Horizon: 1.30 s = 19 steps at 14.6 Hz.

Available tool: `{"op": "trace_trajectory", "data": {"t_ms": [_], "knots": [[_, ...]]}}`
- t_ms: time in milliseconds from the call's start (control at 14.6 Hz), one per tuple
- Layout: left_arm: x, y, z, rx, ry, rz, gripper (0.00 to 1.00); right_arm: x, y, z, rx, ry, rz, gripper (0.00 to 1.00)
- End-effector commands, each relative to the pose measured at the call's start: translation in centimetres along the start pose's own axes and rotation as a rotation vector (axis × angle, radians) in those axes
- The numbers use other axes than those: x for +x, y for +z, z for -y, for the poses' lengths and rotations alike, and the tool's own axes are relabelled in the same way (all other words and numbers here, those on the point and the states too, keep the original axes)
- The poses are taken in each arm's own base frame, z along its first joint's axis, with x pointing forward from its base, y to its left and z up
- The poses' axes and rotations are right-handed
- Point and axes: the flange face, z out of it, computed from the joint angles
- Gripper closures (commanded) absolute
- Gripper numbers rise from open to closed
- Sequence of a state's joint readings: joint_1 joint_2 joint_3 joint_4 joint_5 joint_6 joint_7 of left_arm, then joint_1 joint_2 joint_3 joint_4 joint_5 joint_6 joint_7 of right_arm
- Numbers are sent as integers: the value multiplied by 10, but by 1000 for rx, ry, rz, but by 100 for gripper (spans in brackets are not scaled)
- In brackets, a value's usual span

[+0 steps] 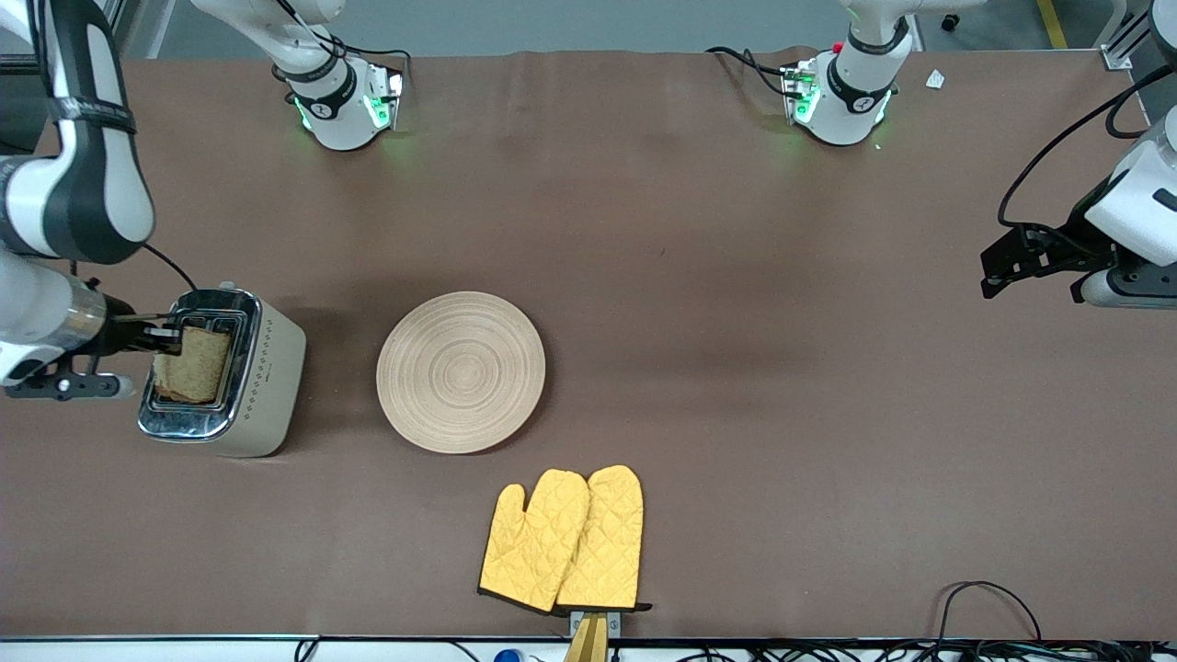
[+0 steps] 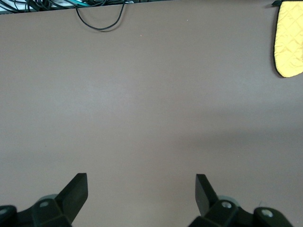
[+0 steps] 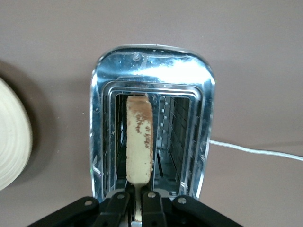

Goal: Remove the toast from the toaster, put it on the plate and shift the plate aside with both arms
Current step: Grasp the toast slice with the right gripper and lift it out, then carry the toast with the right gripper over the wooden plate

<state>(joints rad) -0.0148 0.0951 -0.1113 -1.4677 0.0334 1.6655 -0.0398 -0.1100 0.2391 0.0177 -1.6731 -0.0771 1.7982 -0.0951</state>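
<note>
The toast (image 1: 193, 366) is held upright just above the slots of the chrome toaster (image 1: 241, 405) at the right arm's end of the table. My right gripper (image 1: 170, 338) is shut on the toast's edge; the right wrist view shows the slice (image 3: 139, 142) edge-on, pinched between the fingers (image 3: 155, 208). The round light-wood plate (image 1: 461, 371) lies empty beside the toaster, toward the table's middle. My left gripper (image 1: 1028, 262) is open and empty, waiting above bare table at the left arm's end; the left wrist view shows its fingertips (image 2: 204, 189) wide apart.
Two yellow quilted oven mitts (image 1: 563, 540) lie nearer to the front camera than the plate, one also in the left wrist view (image 2: 289, 40). The toaster's white cord (image 3: 255, 150) trails on the brown table. Cables (image 1: 988, 607) lie at the front edge.
</note>
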Motion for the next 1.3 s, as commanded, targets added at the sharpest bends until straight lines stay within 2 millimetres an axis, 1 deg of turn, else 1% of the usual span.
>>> {"op": "trace_trajectory", "data": {"t_ms": [0, 68, 205, 274, 342, 479, 548, 685, 753, 822, 959, 1027, 1096, 1164, 1233], "knots": [[-1, -2, 0, 20, 4, -6, 0, -3, -63, 20, -12, -42, 2, 100], [-1, -2, 0, 20, 4, -7, 0, -6, -83, 39, -11, -63, 2, 100], [-1, -2, 1, 20, 3, -7, 0, -10, -102, 63, -7, -107, 7, 100], [-1, -2, 1, 20, 3, -6, 0, -10, -106, 80, 19, -126, -2, 100], [-1, -2, 1, 20, 4, -5, 0, -11, -107, 93, 70, -131, -2, 100], [-1, -2, 2, 20, 3, -7, 0, -8, -102, 114, 116, -130, -8, 100], [-1, -2, 2, 19, 3, -5, 0, -6, -99, 129, 142, -94, -14, 100], [-1, -2, 1, 18, 4, -5, 0, -1, -74, 155, 214, -29, -6, 100], [-1, -2, 2, 19, 3, -5, 0, 1, -54, 171, 224, -11, -8, 100], [-1, -3, 2, 20, 3, -7, 0, 0, -33, 191, 234, 32, 0, 100], [-1, -2, 2, 20, 3, -5, 0, -5, -1, 235, 240, 97, 8, 100], [-1, -1, 2, 19, 3, -4, 0, -6, 16, 251, 246, 148, 20, 100], [-1, -2, 2, 19, 4, -5, 0, -5, 29, 262, 264, 192, 38, 100], [-1, -1, 2, 19, 4, -4, 0, -7, 35, 277, 274, 199, 38, 100], [-1, -1, 2, 20, 5, -4, 0, -8, 40, 287, 273, 198, 36, 100]]}}
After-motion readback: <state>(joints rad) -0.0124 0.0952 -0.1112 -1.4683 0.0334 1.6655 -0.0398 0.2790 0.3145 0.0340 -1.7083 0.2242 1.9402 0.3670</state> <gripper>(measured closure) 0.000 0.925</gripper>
